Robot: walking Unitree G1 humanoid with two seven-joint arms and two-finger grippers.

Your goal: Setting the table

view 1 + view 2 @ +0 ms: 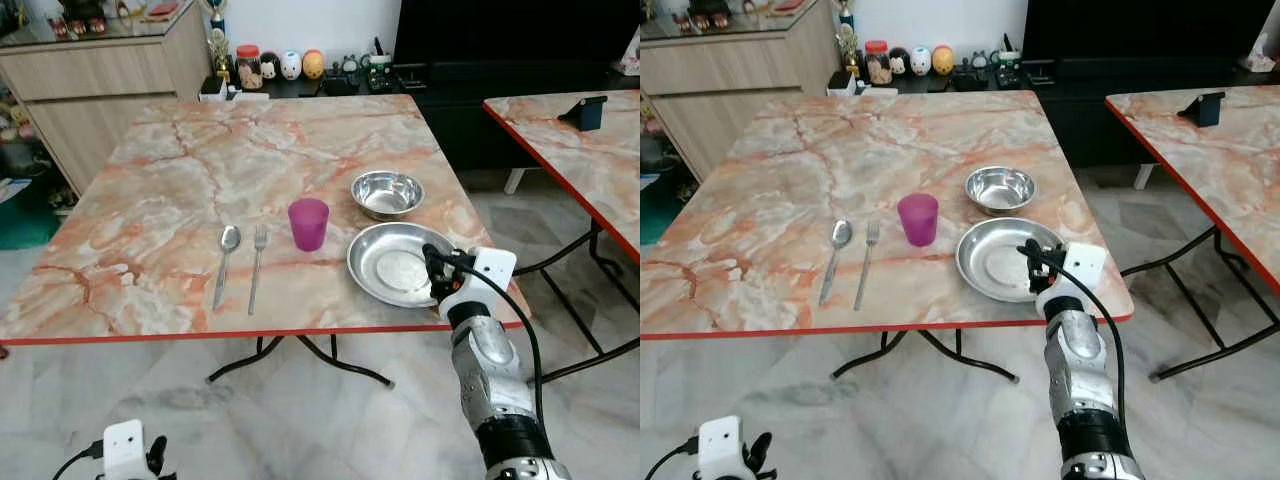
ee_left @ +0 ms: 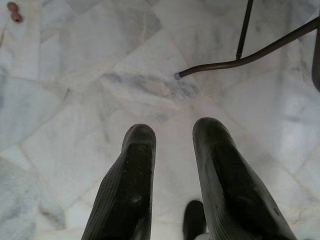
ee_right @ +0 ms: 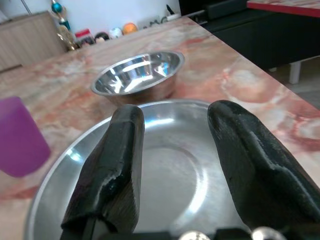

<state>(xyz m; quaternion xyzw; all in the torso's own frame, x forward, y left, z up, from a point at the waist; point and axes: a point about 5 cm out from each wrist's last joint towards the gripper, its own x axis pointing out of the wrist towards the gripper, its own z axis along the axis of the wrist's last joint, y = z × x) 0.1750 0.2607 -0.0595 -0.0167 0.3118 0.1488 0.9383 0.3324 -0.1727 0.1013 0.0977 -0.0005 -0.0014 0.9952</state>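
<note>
The right gripper (image 3: 172, 165) hangs with its fingers apart over the steel plate (image 1: 392, 262) near the table's (image 1: 150, 200) front right corner, the bowl (image 1: 387, 193) just behind, the purple cup (image 1: 308, 223), fork (image 1: 257, 264) and spoon (image 1: 226, 262) along the front edge, while the left gripper (image 2: 172, 175), fingers apart, looks at the marble floor (image 2: 75, 100).

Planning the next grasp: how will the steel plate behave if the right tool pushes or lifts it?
The steel plate looks rigid and thin, so probably light. Its polished surface and the smooth marble table suggest it slides easily. The open right tool hovers over its low rim, which may slip.
</note>
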